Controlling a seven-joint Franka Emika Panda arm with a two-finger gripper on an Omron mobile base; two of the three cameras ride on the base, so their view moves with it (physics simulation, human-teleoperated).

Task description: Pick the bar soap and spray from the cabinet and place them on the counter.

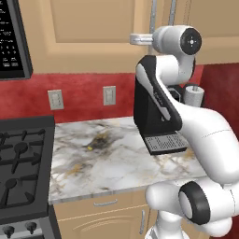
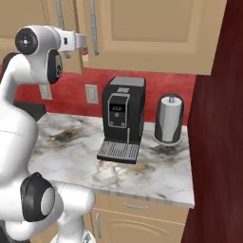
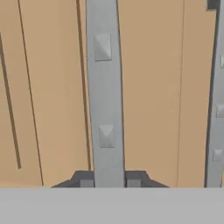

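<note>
The cabinet (image 1: 84, 32) hangs above the counter (image 1: 116, 158) with its tan panelled doors closed, so the bar soap and the spray are hidden. My gripper (image 3: 109, 180) is raised to the doors, shut on a long metal bar handle (image 3: 105, 87). One dark fingertip (image 3: 86, 179) sits on each side of that bar. A second bar handle (image 3: 216, 109) runs along the right edge of the hand view. From the base, my gripper (image 1: 135, 39) (image 2: 81, 47) is seen reaching level against the cabinet (image 2: 152, 28) front.
A black coffee machine (image 1: 154, 116) (image 2: 122, 118) stands on the counter (image 2: 156, 171) under my arm, with a grey canister (image 2: 169, 118) to its right. A black gas stove (image 1: 21, 158) lies to the left under a dark microwave (image 1: 11, 37). A dark red panel (image 2: 218, 118) closes the right side.
</note>
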